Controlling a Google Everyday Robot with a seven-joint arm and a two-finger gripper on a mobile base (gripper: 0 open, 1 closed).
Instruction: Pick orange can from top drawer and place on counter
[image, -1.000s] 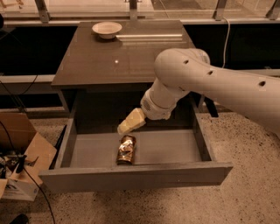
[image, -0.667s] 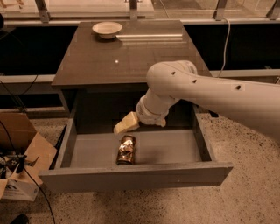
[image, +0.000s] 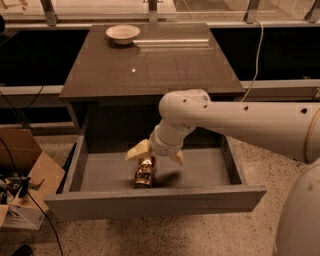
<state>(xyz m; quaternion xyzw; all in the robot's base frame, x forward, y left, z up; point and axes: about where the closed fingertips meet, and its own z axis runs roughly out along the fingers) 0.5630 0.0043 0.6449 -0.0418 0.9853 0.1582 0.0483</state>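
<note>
The orange can (image: 144, 173) lies on its side on the grey floor of the open top drawer (image: 150, 199), near the middle front. My gripper (image: 156, 155) hangs inside the drawer right over the can's far end, with one pale finger (image: 137, 150) to the left and the other (image: 177, 157) to the right of it. The fingers stand apart and straddle the can's top end. The counter (image: 150, 62) is the dark glossy top of the cabinet behind the drawer.
A white bowl (image: 122, 33) stands at the counter's far left corner. A cardboard box (image: 22, 185) with cables sits on the floor left of the drawer. My white arm (image: 250, 125) reaches in from the right over the drawer's right side.
The arm has swung lower and toward the front of the drawer. The gripper has come from behind the can down to its far end.
</note>
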